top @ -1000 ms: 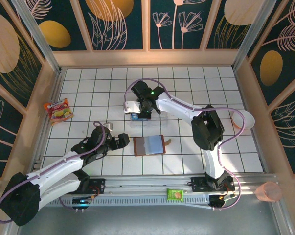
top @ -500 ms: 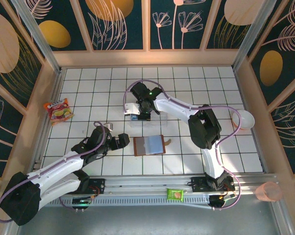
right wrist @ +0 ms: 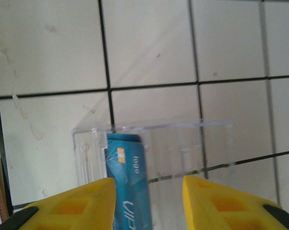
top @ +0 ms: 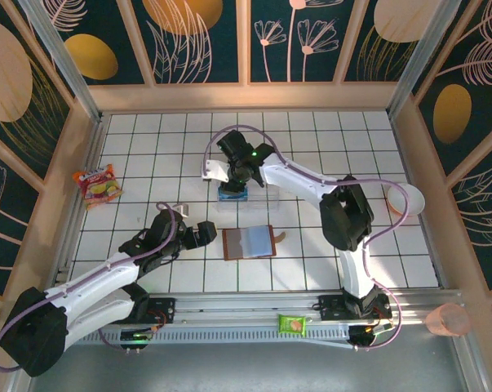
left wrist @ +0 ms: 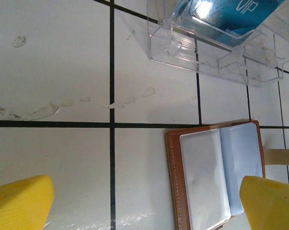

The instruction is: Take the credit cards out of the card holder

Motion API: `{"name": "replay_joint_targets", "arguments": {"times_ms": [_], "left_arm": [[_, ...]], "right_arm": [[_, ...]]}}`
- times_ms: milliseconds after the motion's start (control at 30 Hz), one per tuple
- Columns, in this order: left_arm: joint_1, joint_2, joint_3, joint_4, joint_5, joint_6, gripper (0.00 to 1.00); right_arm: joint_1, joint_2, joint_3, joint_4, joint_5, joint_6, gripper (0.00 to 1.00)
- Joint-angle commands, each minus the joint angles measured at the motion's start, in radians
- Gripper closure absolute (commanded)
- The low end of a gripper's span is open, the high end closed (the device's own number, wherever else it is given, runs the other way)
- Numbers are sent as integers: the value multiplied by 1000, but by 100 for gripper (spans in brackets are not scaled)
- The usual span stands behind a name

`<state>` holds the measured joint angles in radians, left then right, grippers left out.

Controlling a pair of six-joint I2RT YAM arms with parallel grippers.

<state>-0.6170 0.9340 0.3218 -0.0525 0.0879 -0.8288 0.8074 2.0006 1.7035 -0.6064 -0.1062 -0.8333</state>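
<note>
- The card holder point(top: 248, 242) lies open and flat on the white tiled surface point(top: 148, 147), near the middle and a little toward the arm bases. Its brown leather rim frames bluish-grey sleeves.
- Its closing tab point(top: 280, 237) sticks out from the right-hand side and rests on the tiles.
- The left tool point(top: 208, 235) is just to the left of the card holder, spread as wide as it goes, with nothing in its grasp.
- In the left wrist view, one of its yellow fingertips point(left wrist: 20, 201) shows over bare tile. The other shows at the holder's tab-side edge; it is not touching the leather.
- A clear plastic box point(top: 247, 193) stands on the surface just beyond the card holder, apart from it.
- A blue credit card point(right wrist: 127, 177) with pale lettering lies inside that box, toward its left end as seen from above.
- The right tool point(right wrist: 149, 201) is directly above the box with its jaws partly apart. The card shows in the gap close beside one finger, and nothing is clamped.
- An orange snack packet point(top: 99, 184) lies at the left edge of the surface, well apart from both arms.
- A green packet point(top: 293, 324) sits on the rail between the arm bases.
- A pale bowl point(top: 405, 200) stands at the right edge, and a pink cup point(top: 449, 318) stands off the tiles at the near right corner.
</note>
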Motion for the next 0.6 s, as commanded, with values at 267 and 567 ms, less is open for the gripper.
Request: {"name": "replay_joint_targets", "arguments": {"times_ms": [267, 567], "left_arm": [[7, -26, 40, 52, -88, 15, 1], [8, -2, 168, 44, -336, 83, 1]], "right_arm": [[-7, -317, -288, 477, -41, 455, 57], [-7, -662, -701, 822, 35, 915, 52]]}}
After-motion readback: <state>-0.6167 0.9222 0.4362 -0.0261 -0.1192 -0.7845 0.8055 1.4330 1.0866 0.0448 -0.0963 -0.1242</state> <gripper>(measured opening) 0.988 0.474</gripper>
